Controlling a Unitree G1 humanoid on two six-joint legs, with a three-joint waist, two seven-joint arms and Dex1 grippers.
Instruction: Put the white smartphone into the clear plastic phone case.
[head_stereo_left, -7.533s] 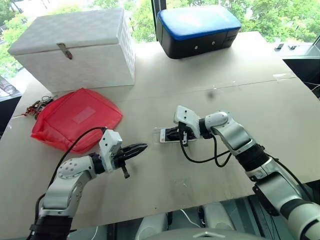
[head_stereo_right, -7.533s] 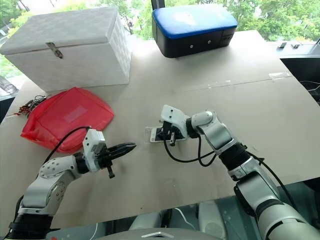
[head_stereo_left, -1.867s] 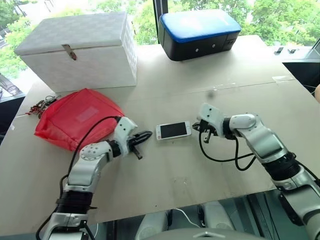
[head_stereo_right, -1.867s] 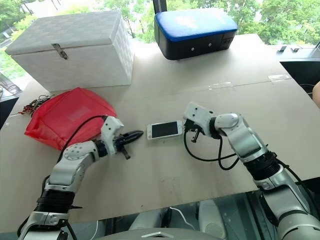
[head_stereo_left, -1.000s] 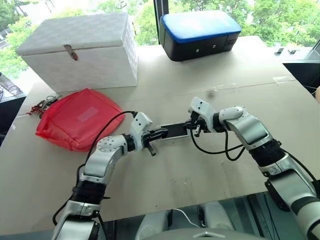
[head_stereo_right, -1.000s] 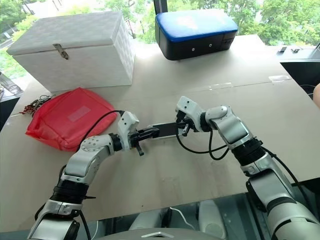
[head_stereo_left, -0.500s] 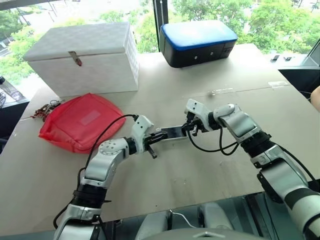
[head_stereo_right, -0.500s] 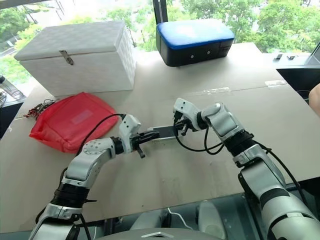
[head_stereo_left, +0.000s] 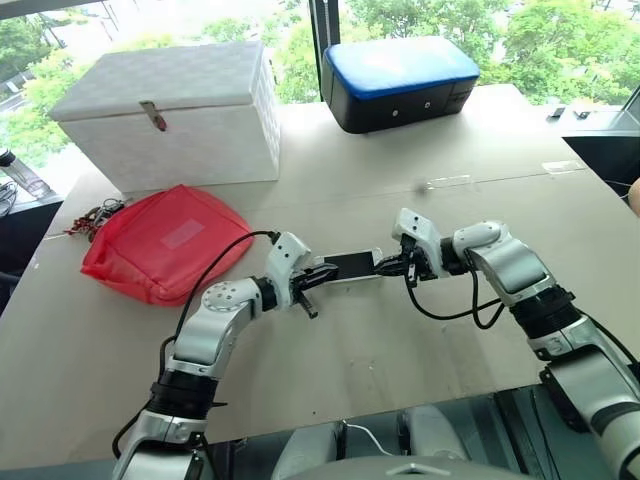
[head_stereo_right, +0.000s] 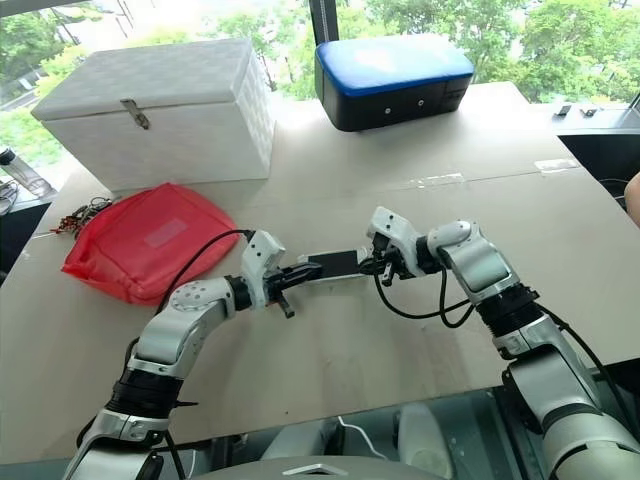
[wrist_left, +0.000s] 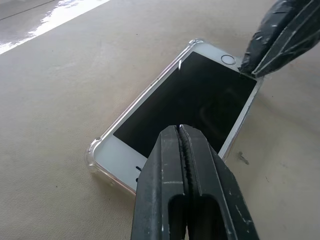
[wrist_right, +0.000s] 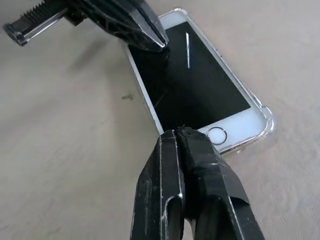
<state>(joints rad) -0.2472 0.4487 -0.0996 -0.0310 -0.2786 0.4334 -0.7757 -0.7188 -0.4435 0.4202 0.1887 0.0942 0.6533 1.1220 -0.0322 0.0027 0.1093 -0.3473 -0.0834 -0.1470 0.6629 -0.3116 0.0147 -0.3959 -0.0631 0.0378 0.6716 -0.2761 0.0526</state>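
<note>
From my end it looks like an office or lab: big cardboard-covered counter (head_stereo_left: 400, 360) against windows (head_stereo_left: 420, 18) with trees outside, white storage chest (head_stereo_left: 170, 115) parked there.

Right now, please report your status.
Left gripper and right gripper shut, tips over phone ends. White smartphone lying in clear case. Nothing blocking.

Two arms, silver-grey rounded shells, black joint bands. White boxy wrist block behind each gripper. Left gripper (head_stereo_left: 318, 274), right gripper (head_stereo_left: 384, 266): black tapered fingers, scuffed, ridged inner faces. Black cable loops beside each forearm.
</note>
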